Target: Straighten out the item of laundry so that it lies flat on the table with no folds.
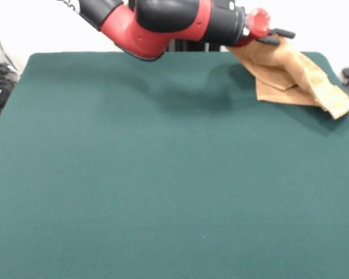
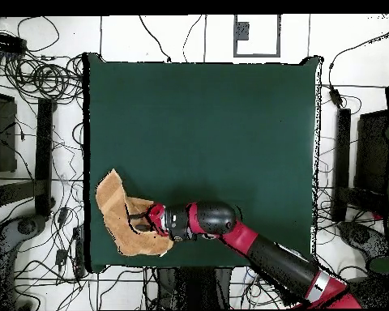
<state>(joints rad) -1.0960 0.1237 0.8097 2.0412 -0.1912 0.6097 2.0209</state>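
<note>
I see the tabletop (image 1: 163,192) mostly bare; the towel (image 1: 291,78) lies crumpled at its far right corner in the front view, long axis running outward from my claw (image 1: 277,37), which looks clamped on its edge.

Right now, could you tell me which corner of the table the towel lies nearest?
The towel lies crumpled at the table's far right corner in the front view, beside the gripper; the other corners are bare.
</note>
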